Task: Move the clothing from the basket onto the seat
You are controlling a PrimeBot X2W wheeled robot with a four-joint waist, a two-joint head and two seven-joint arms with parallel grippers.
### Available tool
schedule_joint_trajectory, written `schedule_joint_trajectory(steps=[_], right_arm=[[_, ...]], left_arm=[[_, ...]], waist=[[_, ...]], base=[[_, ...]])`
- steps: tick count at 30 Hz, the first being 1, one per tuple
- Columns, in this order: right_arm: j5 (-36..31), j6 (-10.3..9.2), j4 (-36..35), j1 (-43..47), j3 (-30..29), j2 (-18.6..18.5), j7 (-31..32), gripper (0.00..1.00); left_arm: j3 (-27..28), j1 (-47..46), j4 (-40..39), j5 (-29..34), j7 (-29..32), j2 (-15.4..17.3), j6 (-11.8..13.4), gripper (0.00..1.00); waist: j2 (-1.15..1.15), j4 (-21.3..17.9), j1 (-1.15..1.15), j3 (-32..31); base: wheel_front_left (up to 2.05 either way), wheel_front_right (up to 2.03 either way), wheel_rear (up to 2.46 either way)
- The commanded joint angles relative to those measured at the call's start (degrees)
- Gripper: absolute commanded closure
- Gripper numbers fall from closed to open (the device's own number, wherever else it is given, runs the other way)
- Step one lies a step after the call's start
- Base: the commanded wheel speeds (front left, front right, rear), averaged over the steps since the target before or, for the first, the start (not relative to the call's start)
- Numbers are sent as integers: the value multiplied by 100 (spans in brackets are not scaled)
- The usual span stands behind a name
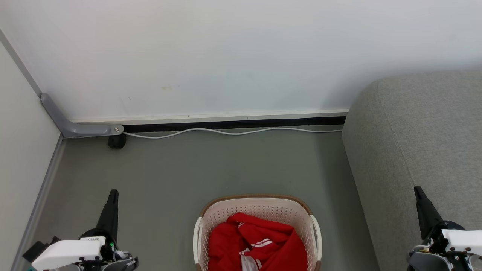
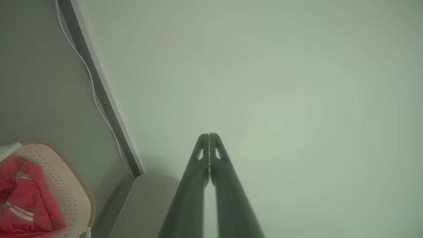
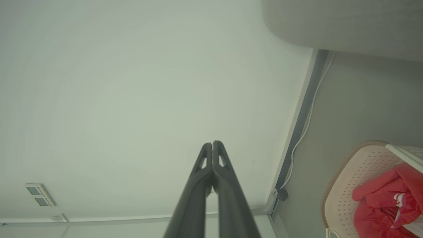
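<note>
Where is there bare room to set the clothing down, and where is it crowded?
The seat, right of the basket, shows bare grey fabric across its visible part. The floor is bare between the white cable and the basket's rim. Crowded: inside the basket, heaped with red clothing.

Left gripper [image 1: 112, 195], lower left of the frame: long dark tapered fingers, a white wrist block [image 1: 67, 251] with a small printed label [image 1: 92, 238] and a green light [image 1: 111, 245]. Right gripper [image 1: 418, 192], lower right: same dark fingers, white housing [image 1: 462, 238] with dark screws [image 1: 468, 248], and a black cable [image 1: 437, 226]. Fingertips carry triangular slots [image 2: 199, 154].
</note>
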Motion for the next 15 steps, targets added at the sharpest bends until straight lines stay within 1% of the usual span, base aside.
schedule_joint_trajectory(steps=[1, 15], right_arm=[[67, 25, -174, -207, 100, -61, 42, 100], [67, 25, -174, -207, 100, -61, 42, 100]], left_arm=[[186, -329, -160, -23, 41, 88, -43, 100], [186, -329, -160, -23, 41, 88, -43, 100]], waist=[[0, 0, 0, 0], [0, 0, 0, 0]], base=[[0, 0, 0], [0, 0, 0]])
